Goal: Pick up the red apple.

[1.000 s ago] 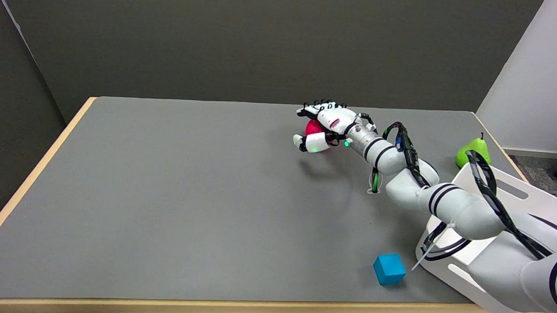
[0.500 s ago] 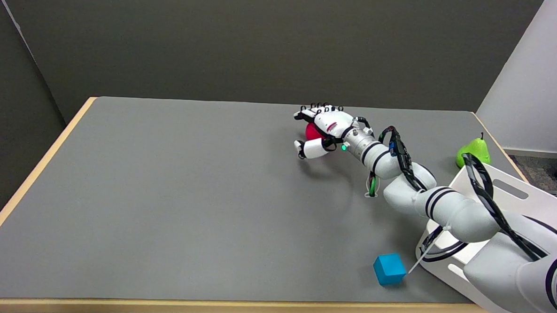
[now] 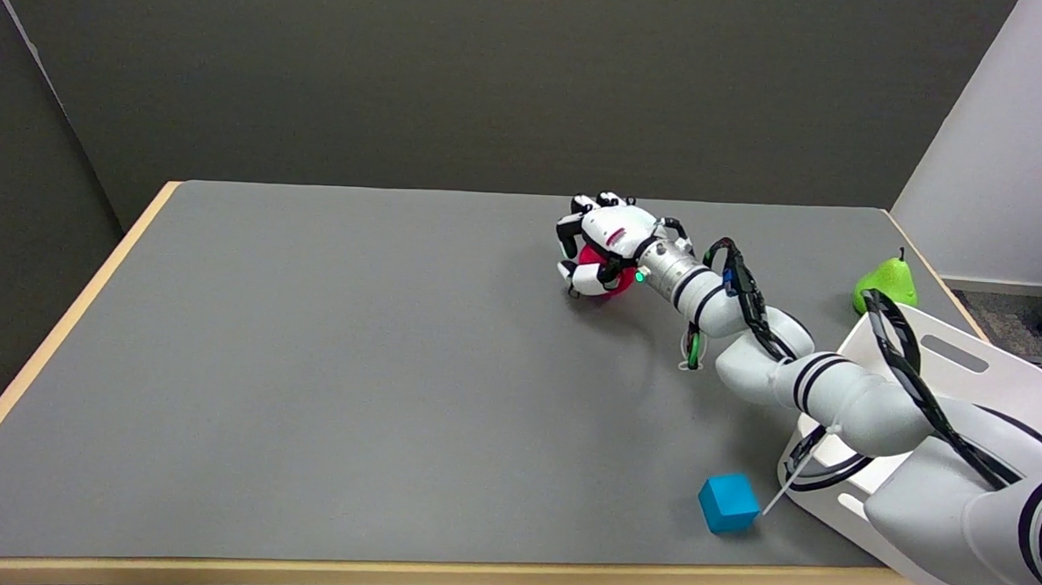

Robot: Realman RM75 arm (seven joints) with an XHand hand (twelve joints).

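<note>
The red apple (image 3: 595, 259) sits on the grey table (image 3: 351, 364) at the far middle right, mostly covered by my right hand (image 3: 600, 243). The hand lies over the apple's top with its fingers curled down the far and left sides and the thumb wrapped around the near side. Only small red patches show between the fingers and under the palm. The apple looks to be resting on the table surface.
A green pear (image 3: 884, 284) stands at the far right edge. A white basket (image 3: 966, 365) sits at the near right, partly under my arm. A blue cube (image 3: 728, 503) lies near the front edge, left of the basket.
The hand has dropped lower over the apple and its fingers, stretched out flat before, have curled down around the fruit. The thumb has closed in against the near side.
</note>
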